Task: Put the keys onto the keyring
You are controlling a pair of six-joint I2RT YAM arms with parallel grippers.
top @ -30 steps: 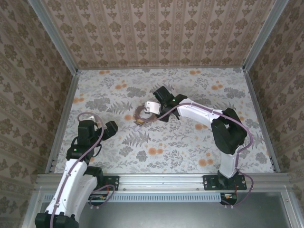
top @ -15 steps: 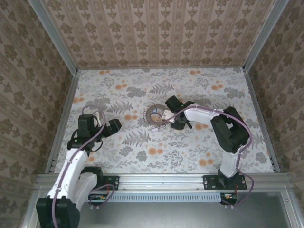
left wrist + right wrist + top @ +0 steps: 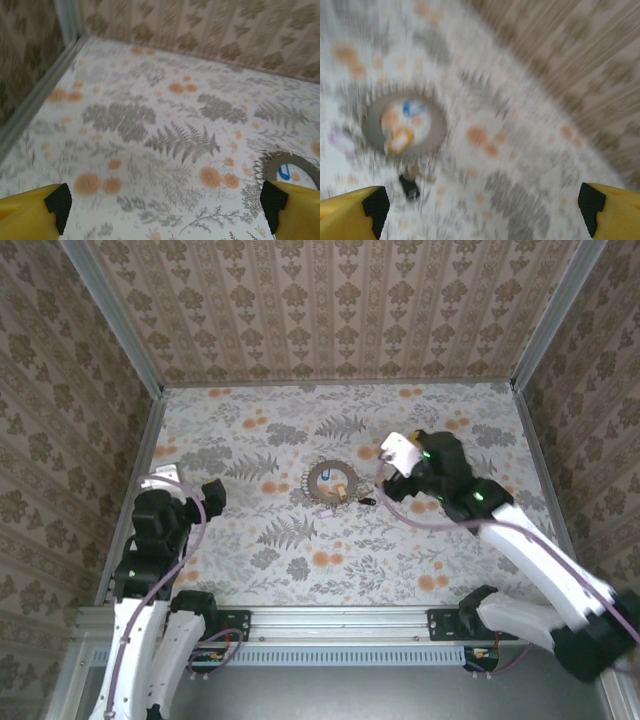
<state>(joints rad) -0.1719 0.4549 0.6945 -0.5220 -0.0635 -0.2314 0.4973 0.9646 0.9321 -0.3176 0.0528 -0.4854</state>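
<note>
Count: one keyring (image 3: pixel 329 481), four keys, two grippers.

1. The keyring lies flat on the floral table (image 3: pixel 300 550), near its middle, between the two arms.
2. The brassy key (image 3: pixel 342 488) lies inside the hoop at its near-right part. Whether it is threaded on the rim cannot be told.
3. The black-headed key (image 3: pixel 367 501) lies on the table just outside the hoop, to its near right, apart from the rim.
4. The left gripper (image 3: pixel 161 209) sits at the left side of the table, well apart from the keyring. Its yellow fingertips (image 3: pixel 30 212) are spread wide with nothing between them.
5. The right gripper (image 3: pixel 482 206) hangs above the table, to the right of the hoop. Its fingertips (image 3: pixel 612 207) are also spread wide and hold nothing.

View differences:
- The top view gives the overall layout and all four keys in position.
- The left wrist view gives the toothed rim of the hoop sharply at its right edge, with a blue key (image 3: pixel 284 173) inside it.
- The right wrist view is motion-blurred. It gives the whole hoop, the blue key beside the brassy key, and the black head below them.
</note>
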